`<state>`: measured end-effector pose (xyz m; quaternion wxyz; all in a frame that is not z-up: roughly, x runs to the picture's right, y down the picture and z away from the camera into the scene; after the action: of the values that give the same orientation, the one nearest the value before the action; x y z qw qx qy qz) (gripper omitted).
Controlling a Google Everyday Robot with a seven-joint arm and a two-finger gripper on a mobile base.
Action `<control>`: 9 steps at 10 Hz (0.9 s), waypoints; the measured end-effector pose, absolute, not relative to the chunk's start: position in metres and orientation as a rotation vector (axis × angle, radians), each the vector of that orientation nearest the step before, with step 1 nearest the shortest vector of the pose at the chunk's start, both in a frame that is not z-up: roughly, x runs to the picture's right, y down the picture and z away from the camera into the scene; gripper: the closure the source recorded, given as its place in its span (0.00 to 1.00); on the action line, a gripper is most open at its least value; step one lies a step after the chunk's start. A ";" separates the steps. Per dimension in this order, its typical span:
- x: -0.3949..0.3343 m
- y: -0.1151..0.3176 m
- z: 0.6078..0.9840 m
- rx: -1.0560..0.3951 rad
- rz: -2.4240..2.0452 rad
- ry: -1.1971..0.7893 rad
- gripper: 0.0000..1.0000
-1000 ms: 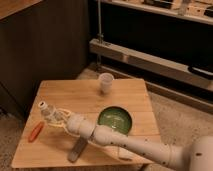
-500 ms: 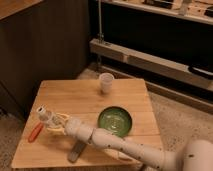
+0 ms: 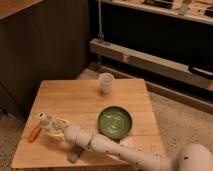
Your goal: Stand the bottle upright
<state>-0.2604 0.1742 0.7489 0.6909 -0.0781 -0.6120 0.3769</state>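
The bottle (image 3: 45,120) is small, pale whitish-yellow, with a round white cap pointing up and to the left. It is tilted at the left side of the wooden table (image 3: 70,95). My gripper (image 3: 54,129) is at the end of the white arm (image 3: 105,146) that reaches in from the lower right. It is shut on the bottle's body. The bottle's lower end is hidden by the fingers.
An orange carrot-like piece (image 3: 35,133) lies just left of the bottle near the table's left edge. A flat grey bar (image 3: 75,153) lies under the arm by the front edge. A green plate (image 3: 115,122) sits mid-right. A translucent white cup (image 3: 106,82) stands at the back.
My gripper has moved the bottle down toward the table's front left, closer to the orange piece. The bottle stays tilted in the grip.
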 end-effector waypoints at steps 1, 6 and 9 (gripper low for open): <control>-0.261 0.177 0.749 -0.182 0.833 -1.360 1.00; -0.256 0.187 0.754 -0.201 0.843 -1.305 1.00; -0.252 0.190 0.756 -0.203 0.853 -1.292 1.00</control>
<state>-0.2525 0.1897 0.7558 0.7102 -0.0915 -0.5825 0.3846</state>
